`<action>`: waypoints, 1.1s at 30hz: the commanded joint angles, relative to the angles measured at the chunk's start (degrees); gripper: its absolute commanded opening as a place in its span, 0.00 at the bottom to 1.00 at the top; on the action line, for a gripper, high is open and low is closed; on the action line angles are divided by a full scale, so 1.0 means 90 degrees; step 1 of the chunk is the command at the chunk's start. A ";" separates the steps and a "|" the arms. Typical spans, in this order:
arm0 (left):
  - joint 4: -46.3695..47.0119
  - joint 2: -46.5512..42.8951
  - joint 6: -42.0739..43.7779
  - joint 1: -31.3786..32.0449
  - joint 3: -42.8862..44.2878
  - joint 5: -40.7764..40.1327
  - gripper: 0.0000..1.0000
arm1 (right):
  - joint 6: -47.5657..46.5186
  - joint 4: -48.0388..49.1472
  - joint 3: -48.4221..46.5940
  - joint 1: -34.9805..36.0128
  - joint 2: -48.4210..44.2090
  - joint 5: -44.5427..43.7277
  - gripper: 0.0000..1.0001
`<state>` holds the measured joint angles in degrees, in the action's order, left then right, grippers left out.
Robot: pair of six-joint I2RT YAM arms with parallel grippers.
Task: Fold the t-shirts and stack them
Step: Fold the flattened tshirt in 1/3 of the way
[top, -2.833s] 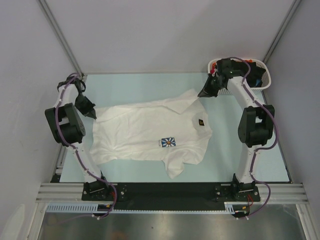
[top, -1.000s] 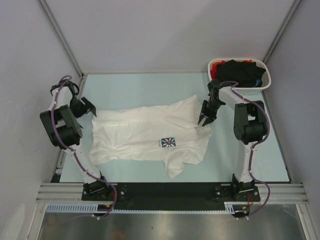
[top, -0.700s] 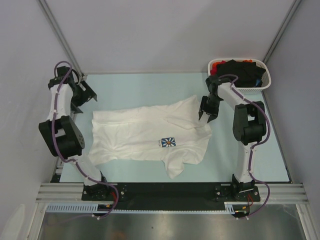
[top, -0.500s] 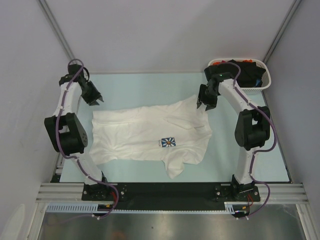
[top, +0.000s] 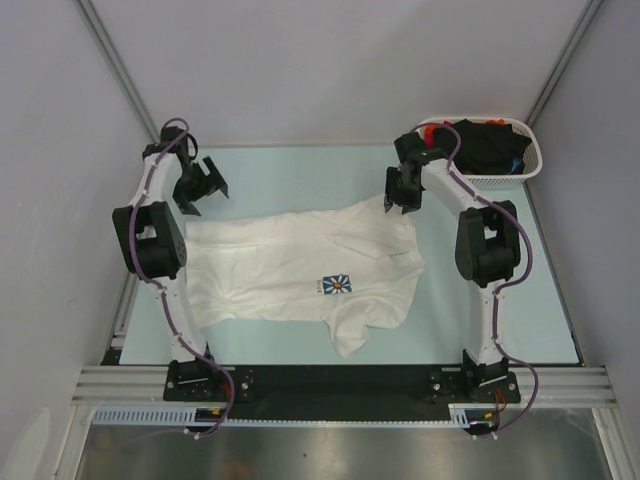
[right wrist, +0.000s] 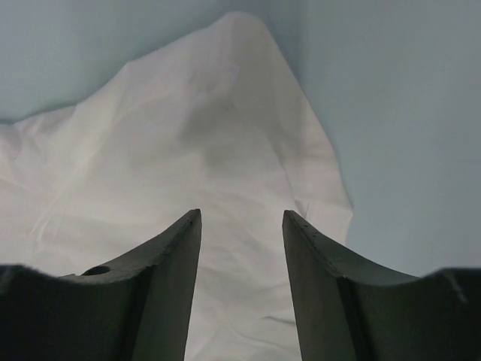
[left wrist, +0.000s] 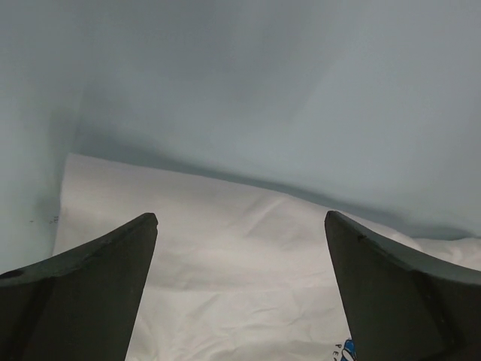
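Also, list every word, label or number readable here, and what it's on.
Small lettering beside the blue daisy print on the white t-shirt: too small to read.
Blue lettering at the left wrist view's bottom edge: cut off, unreadable.
No other text anywhere.

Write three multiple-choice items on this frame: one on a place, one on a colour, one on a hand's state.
1. Where on the table is the basket?
A. near left corner
B. far right corner
C. middle

2. What colour is the square print on the white t-shirt?
A. green
B. orange
C. blue

3. How is the left hand?
A. open, holding nothing
B. shut on the cloth
C. shut on the basket rim

Answers:
1 B: the top view shows it at the far right corner.
2 C: the square is blue with a white flower.
3 A: the left wrist view shows its fingers wide apart with only air between them.
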<state>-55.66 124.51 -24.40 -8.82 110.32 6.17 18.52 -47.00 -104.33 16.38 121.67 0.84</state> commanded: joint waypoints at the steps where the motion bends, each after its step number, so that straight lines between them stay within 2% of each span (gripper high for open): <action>1: -0.0241 -0.0103 0.0241 -0.0182 0.0291 -0.0393 1.00 | -0.0378 0.0476 -0.0584 -0.0004 0.0406 -0.0347 0.53; 12: -0.0036 0.0052 0.0280 -0.0465 -0.0354 -0.0452 1.00 | -0.0369 0.0603 -0.1434 -0.0013 0.1246 -0.0172 0.52; 16: -0.0046 0.0287 0.0251 -0.0465 -0.0276 -0.0384 0.92 | -0.0340 0.0545 -0.1796 -0.0023 0.1491 -0.0152 0.51; 19: -0.0037 0.0423 0.0250 -0.0465 -0.0247 -0.0364 0.91 | -0.0320 0.0574 -0.1903 -0.0023 0.1589 0.0111 0.51; 23: -0.0056 0.0570 0.0251 -0.0465 -0.0246 -0.0383 0.90 | -0.0310 0.0574 -0.1884 -0.0023 0.1628 0.0190 0.43; 24: -0.0056 0.0599 0.0241 -0.0465 -0.0237 -0.0383 0.87 | -0.0300 0.0574 -0.1874 -0.0033 0.1628 0.0190 0.41; 25: -0.0056 0.0648 0.0241 -0.0465 -0.0246 -0.0412 0.82 | -0.0300 0.0574 -0.1864 -0.0043 0.1638 0.0248 0.36; 26: -0.0075 0.0668 0.0221 -0.0456 -0.0256 -0.0432 0.76 | -0.0291 0.0574 -0.1874 -0.0053 0.1647 0.0268 0.21; 27: -0.0085 0.0687 0.0212 -0.0456 -0.0275 -0.0451 0.58 | -0.0271 0.0584 -0.1893 -0.0062 0.1647 0.0297 0.15; 28: -0.0114 0.0755 0.0211 -0.0456 -0.0256 -0.0500 0.47 | -0.0252 0.0574 -0.1913 -0.0082 0.1657 0.0297 0.02; 29: -0.0115 0.0785 0.0211 -0.0465 -0.0266 -0.0530 0.24 | -0.0252 0.0574 -0.1923 -0.0082 0.1657 0.0287 0.00; 31: -0.0260 0.0921 0.0182 -0.0456 -0.0188 -0.0607 0.01 | -0.0232 0.0545 -0.1981 -0.0092 0.1667 0.0268 0.00; 33: -0.0348 0.0990 0.0173 -0.0465 -0.0120 -0.0676 0.00 | -0.0222 0.0535 -0.2040 -0.0111 0.1648 0.0229 0.00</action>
<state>-57.04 130.89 -22.44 -13.02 107.79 1.30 16.29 -42.76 -119.13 15.86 136.27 2.90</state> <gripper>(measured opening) 0.035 0.009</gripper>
